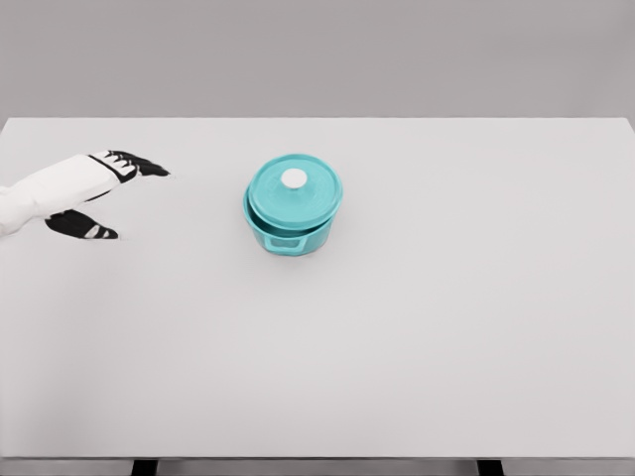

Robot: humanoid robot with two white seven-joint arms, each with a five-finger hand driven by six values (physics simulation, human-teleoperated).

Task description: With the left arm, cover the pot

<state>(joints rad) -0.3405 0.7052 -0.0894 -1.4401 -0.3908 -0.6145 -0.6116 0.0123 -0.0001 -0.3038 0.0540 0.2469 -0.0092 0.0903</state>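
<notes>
The teal lid (295, 188) already sits on the pot (290, 236) near the table's (446, 347) far-middle, slightly askew, and my left hand (99, 193) hovers by the left edge, fingers spread, holding nothing.

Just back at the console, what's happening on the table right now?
The teal pot sits near the middle of the white table with its lid already on top, white knob up. The left hand is off to the left, fingers open, holding nothing. The right arm isn't in view.
</notes>
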